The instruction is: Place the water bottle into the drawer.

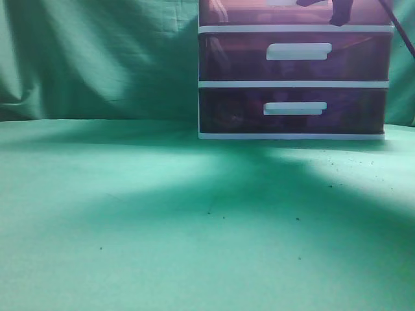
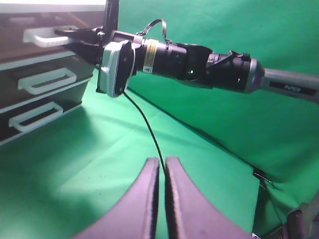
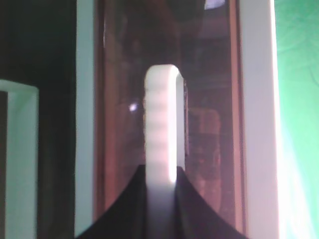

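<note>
The uppermost drawer (image 1: 246, 13) is dark purple and translucent, cut off at the top edge of the exterior view. Its white bar handle (image 3: 162, 114) runs between my right gripper's (image 3: 160, 172) dark fingers, which are shut on it. The left wrist view shows the same grip from the side: the right gripper (image 2: 75, 37) is at the top drawer's handle (image 2: 42, 37). My left gripper (image 2: 162, 162) is shut and empty, hanging above the green cloth away from the unit. The water bottle is not in any view.
The two lower drawers (image 1: 233, 58) (image 1: 233, 110) of the white-framed unit are closed. The right arm (image 2: 199, 62) stretches across the left wrist view with a black cable (image 2: 144, 124) hanging from it. Green cloth (image 1: 162, 220) covers the table and the backdrop.
</note>
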Robot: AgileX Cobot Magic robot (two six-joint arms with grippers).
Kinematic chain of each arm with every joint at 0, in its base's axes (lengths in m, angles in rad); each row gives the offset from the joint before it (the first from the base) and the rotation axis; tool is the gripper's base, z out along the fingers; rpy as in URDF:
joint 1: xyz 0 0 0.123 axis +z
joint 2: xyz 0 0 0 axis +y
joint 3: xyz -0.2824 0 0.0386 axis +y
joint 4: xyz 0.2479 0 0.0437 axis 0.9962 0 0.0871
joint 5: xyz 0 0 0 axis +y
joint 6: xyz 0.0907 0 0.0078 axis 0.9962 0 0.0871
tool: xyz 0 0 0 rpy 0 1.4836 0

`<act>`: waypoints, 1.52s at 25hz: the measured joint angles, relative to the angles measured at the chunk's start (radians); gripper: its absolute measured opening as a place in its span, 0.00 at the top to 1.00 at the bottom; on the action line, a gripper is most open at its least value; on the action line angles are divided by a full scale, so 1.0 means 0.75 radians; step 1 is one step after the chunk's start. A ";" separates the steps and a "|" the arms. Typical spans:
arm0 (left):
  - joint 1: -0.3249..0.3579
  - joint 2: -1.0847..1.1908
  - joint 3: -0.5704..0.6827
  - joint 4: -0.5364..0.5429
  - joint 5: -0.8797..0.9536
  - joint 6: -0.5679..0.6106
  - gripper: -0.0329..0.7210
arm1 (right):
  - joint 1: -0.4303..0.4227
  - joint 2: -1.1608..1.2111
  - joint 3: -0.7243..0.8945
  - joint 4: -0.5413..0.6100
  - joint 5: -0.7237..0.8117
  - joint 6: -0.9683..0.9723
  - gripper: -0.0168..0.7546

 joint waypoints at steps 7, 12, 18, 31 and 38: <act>0.000 -0.274 0.262 0.000 0.136 0.000 0.96 | -0.003 0.013 -0.013 -0.001 -0.026 0.096 0.88; 0.000 -0.322 0.318 0.000 0.169 0.000 0.96 | -0.004 -0.009 -0.013 0.007 -0.008 0.402 0.68; 0.000 -0.322 0.318 0.000 0.194 0.000 0.96 | -0.001 -0.060 -0.013 -0.215 0.028 0.937 0.41; 0.000 -0.359 0.318 0.000 0.192 0.001 0.96 | -0.001 -0.333 -0.020 -1.002 -0.570 2.134 0.36; 0.000 -0.605 0.318 0.000 0.172 -0.001 0.96 | -0.017 -0.682 0.140 -1.002 -0.701 2.436 0.90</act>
